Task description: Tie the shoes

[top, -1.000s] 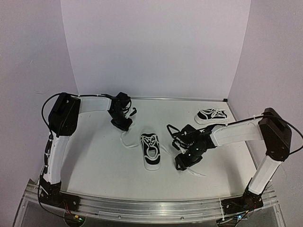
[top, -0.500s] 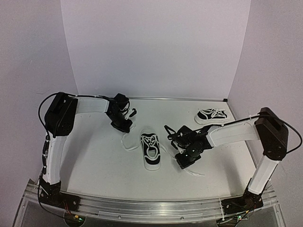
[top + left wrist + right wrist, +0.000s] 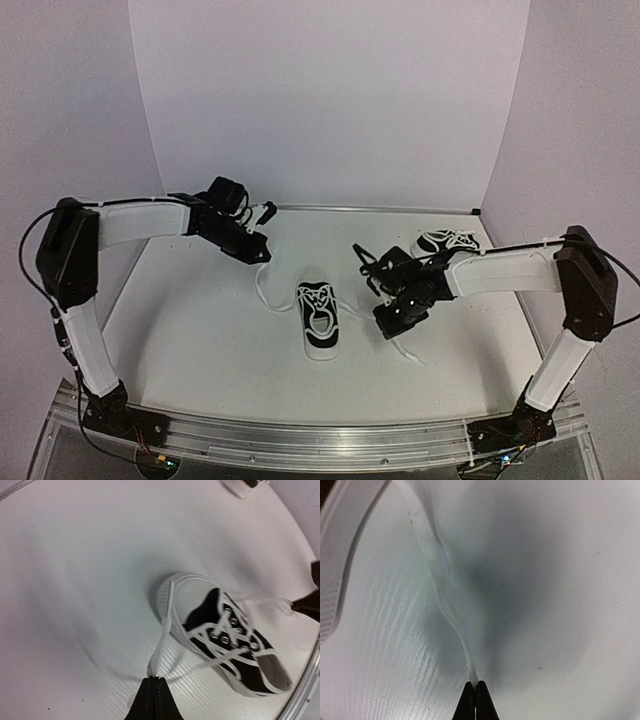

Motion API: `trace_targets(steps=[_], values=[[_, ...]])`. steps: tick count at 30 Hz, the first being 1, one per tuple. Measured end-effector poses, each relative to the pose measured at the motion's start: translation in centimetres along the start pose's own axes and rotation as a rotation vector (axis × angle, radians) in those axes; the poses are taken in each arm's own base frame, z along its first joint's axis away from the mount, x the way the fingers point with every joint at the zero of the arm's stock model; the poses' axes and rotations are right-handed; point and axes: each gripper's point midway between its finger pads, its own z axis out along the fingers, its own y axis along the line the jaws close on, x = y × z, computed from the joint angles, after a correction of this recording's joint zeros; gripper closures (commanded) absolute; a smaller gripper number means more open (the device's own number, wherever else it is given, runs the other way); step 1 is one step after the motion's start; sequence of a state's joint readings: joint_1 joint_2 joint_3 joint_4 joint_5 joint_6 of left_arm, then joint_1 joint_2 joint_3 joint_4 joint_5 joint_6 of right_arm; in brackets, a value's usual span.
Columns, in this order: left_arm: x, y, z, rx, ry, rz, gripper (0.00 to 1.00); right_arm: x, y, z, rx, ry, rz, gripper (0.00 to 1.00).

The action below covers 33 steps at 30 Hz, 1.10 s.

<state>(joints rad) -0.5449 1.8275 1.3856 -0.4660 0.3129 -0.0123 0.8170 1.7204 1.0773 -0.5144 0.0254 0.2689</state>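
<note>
Step in hand, by my read: drawing out both lace ends before the first cross. The shoe being worked [image 3: 318, 318] sits mid-counter, laces loose in the eyelets and no knot showing. The second shoe [image 3: 447, 243] lies well apart at the far right, untouched. Your left hand [image 3: 154, 679] is closed, fingertips pinching the left lace [image 3: 167, 615], which runs from the pinch toward the shoe's toe. Your right hand [image 3: 474, 684] is likewise clamped on the right lace [image 3: 442, 587]. That strand trails slack over the counter [image 3: 200, 340], with the white sole at the left edge of that wrist view. Next move likely calls for bringing the two ends over the tongue and crossing them. Keep both pinches firm, and leave enough slack that the shoe isn't dragged. Against a second ago, the left arm has swung wide to the left and its hand has gone farther and leftward, drawing its lace longer. The right hand has moved a little farther from you. The shoe itself has scarcely shifted.
</note>
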Motion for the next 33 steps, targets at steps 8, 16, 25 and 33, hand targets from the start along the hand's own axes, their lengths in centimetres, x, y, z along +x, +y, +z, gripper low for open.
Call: trace_targets(steps=[8, 16, 25, 33], values=[[-2.1, -9.2, -12.8, 0.222, -0.339, 0.109, 1.0, -15.3, 1.0, -11.8, -0.155, -0.445, 0.041, 1.0], [1.4, -16.1, -19.5, 0.418, -0.441, 0.229, 1.0, -22.7, 8.4, -11.9, -0.497, -0.536, 0.007, 1.0], [3.9, -16.7, -20.7, 0.454, -0.428, 0.226, 1.0, -23.2, 14.8, -7.0, -0.803, -0.431, 0.119, 0.92], [4.4, -16.6, -19.5, 0.466, -0.383, 0.215, 1.0, -21.1, 19.4, -5.1, -0.9, -0.338, 0.043, 0.49]])
